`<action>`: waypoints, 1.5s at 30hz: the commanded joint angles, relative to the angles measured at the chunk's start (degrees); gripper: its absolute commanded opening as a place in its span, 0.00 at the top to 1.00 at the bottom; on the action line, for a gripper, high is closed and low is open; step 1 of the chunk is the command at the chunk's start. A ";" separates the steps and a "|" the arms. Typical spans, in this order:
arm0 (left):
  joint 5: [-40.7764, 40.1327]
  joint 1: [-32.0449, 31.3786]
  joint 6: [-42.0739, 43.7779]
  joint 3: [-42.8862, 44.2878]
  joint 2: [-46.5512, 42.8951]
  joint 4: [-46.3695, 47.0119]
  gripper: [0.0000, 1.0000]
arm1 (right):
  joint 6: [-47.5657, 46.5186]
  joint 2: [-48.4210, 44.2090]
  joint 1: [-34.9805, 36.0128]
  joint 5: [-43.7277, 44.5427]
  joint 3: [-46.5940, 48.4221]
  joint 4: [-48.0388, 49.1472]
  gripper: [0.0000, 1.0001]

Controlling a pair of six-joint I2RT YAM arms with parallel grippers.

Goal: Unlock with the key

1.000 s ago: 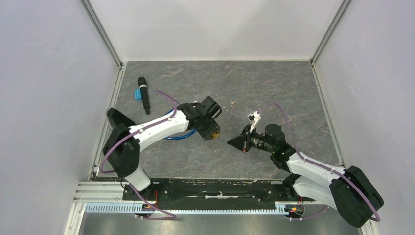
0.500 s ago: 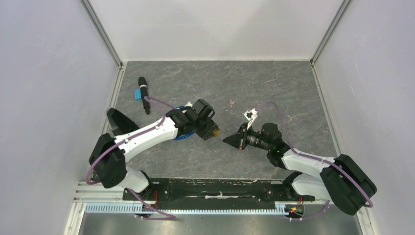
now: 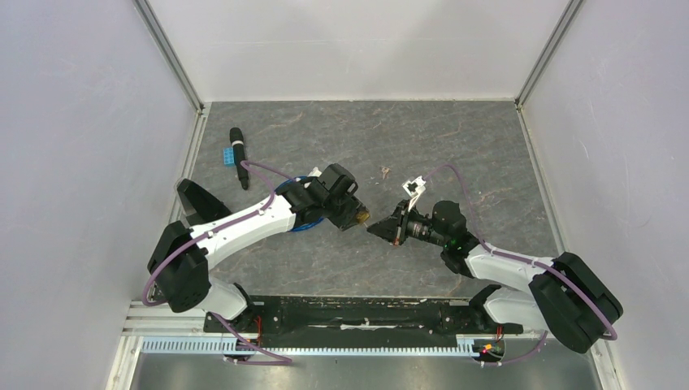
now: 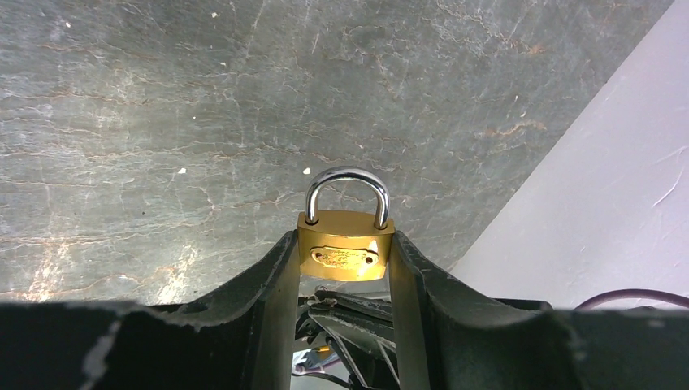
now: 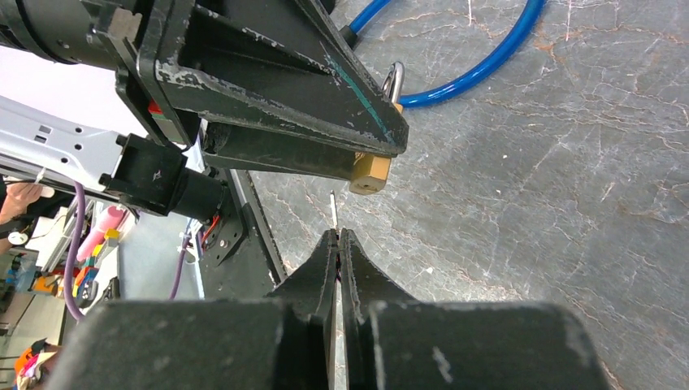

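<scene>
two end effectors meet tip to tip over the middle of a dark grey, marble-veined worktop (image 3: pixel 463 138) with pale scuffs and white specks. the left end effector (image 4: pixel 345 244) is closed narrow on a brass padlock (image 4: pixel 345 253). its fingers (image 4: pixel 272 272) press the two flanks of the body, and the closed steel shackle stands out beyond them, off the surface. the right end effector (image 5: pixel 337 240) is pinched almost flat on a key (image 5: pixel 333 207), whose thin metal blade pokes out ahead of its tips. in the right wrist view the blade points toward the padlock's lower end and stops just short of it, a little to one side.

behind the left end effector a blue cable (image 5: pixel 471 73) loops flat on the worktop. farther off beyond its arm, near the left wall, a black microphone (image 3: pixel 238 156) lies just beside a small blue block (image 3: pixel 230 154). a bit of pale debris (image 3: pixel 384 171) sits just beyond the two tips.

plain pale walls (image 3: pixel 81 122) close in the worktop on three sides, with metal uprights in the back corners. an aluminium rail (image 3: pixel 325 349) runs along the near edge under the arm bases.
</scene>
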 commanded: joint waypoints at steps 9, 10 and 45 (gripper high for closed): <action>-0.40 -0.42 -1.69 -0.12 -2.21 2.52 0.98 | -1.65 -1.09 0.26 4.11 2.29 -2.90 1.00; -0.36 -0.45 -1.61 -0.04 -2.27 2.47 0.98 | -1.64 -1.13 0.26 4.31 2.29 -2.88 1.00; -2.40 -2.01 0.56 0.32 -1.40 2.86 0.98 | 0.77 -1.96 -0.49 6.09 2.93 -6.35 1.00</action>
